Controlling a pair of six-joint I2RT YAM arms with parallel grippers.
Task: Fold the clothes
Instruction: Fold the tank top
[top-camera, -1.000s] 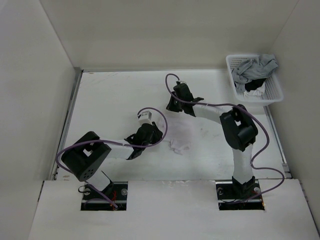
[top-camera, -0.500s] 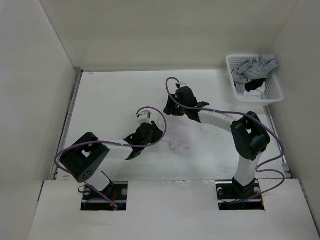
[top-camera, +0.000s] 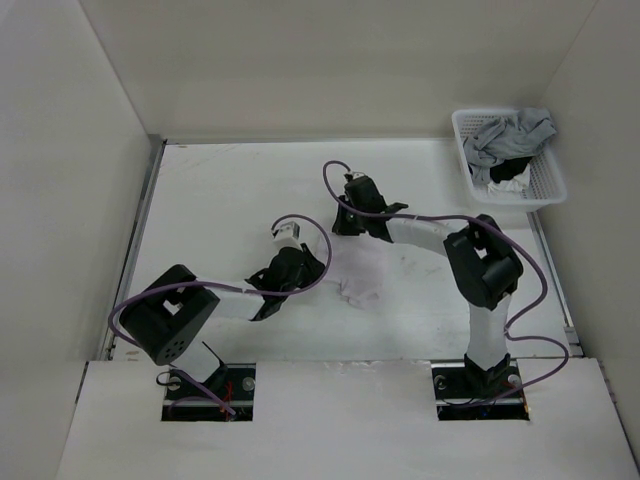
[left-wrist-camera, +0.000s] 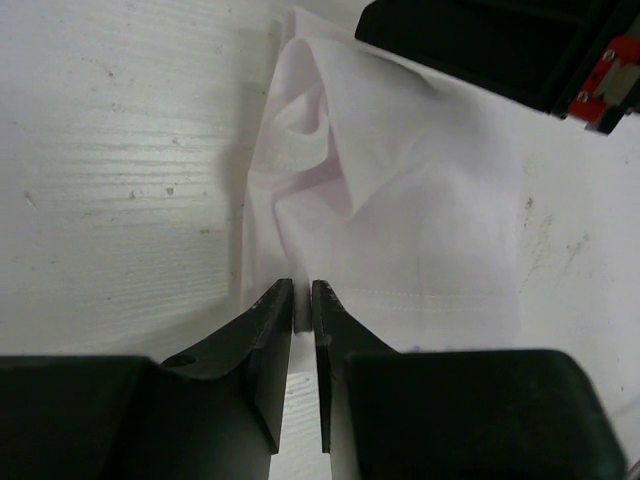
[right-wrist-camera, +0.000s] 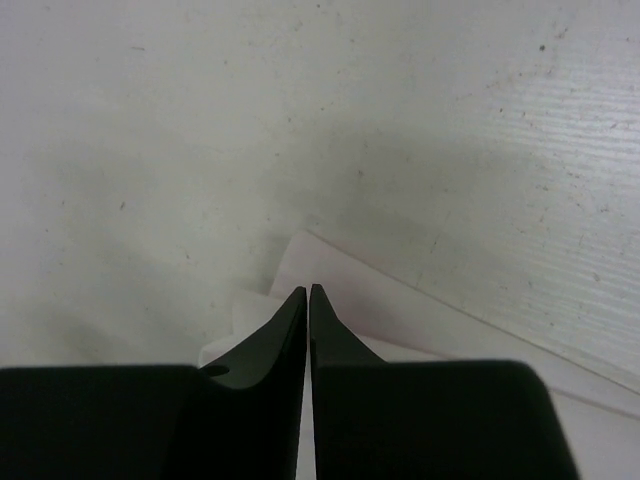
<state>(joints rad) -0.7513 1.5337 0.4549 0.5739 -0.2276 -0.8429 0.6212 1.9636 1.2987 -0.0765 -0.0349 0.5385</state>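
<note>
right gripper (right-wrist-camera: 308, 292) now back toward the left, its jaws closed again after opening, white garment (top-camera: 362, 275) lies about as before and reaches up to it, left gripper (left-wrist-camera: 303, 290) pinches tighter

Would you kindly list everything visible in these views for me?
white garment: one, white, crumpled mid-table between the hands
basket: one, white, table's far right corner
grey garment: one, grey, heaped in the basket
black garment: one, black, in the basket below the grey one
table: one, white, under everything
cables: two, purple, looping along the arms
arms: two, black and white, reaching from the near edge
left hand: one, black, closed on the garment's near hem
right hand: one, black, closed and empty at its far corner
</note>
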